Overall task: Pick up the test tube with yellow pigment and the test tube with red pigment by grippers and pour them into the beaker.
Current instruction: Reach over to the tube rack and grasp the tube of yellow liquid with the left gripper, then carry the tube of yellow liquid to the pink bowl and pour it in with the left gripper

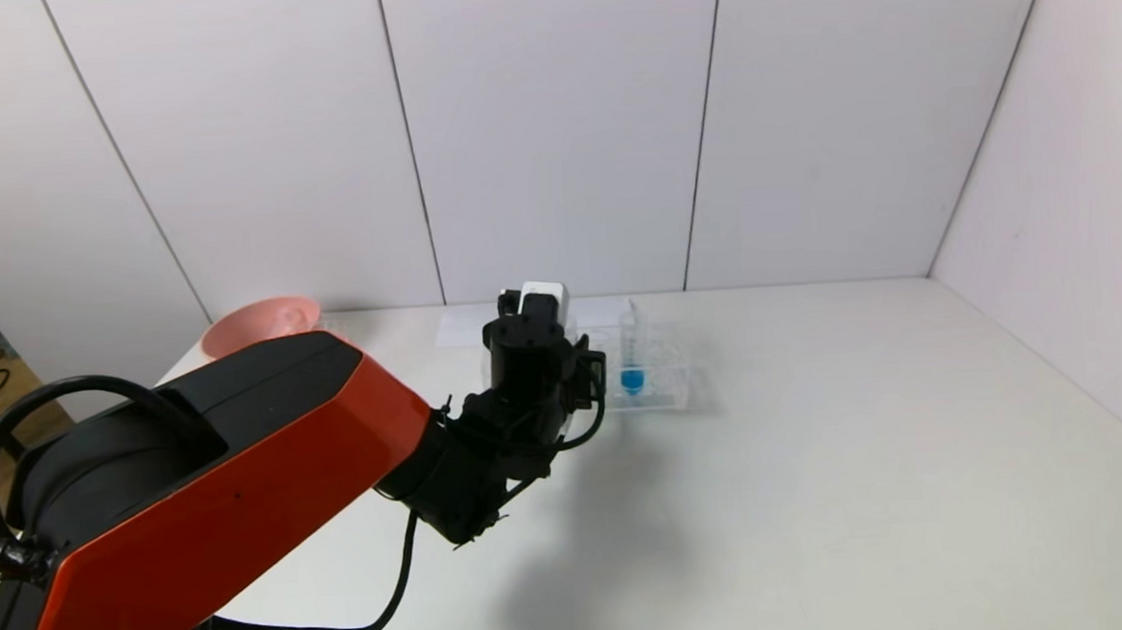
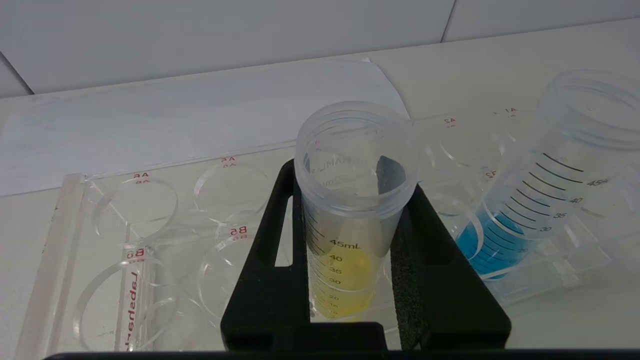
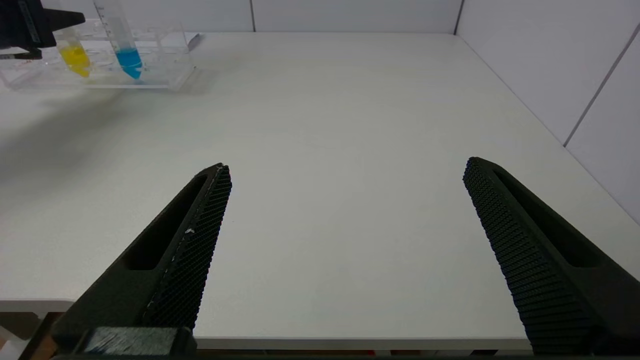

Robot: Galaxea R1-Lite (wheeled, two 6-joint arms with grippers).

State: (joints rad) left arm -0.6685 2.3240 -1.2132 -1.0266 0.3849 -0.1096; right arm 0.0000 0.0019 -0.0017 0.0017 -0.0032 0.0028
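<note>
My left gripper (image 2: 350, 180) stands at the clear tube rack (image 2: 150, 235) at the back of the table. Its two black fingers (image 2: 265, 250) press on either side of the test tube with yellow pigment (image 2: 345, 280), which stands upright in a rack hole. In the head view the left wrist (image 1: 529, 355) hides that tube. The yellow tube also shows in the right wrist view (image 3: 74, 55). My right gripper (image 3: 347, 167) is open and empty, low over the table's near edge. The test tube with red pigment and the beaker are out of view.
A blue-tipped tube (image 1: 631, 369) leans in the rack just right of the left gripper. A pink bowl (image 1: 259, 326) sits at the back left corner. A white paper sheet (image 2: 200, 110) lies behind the rack. White walls close the back and right.
</note>
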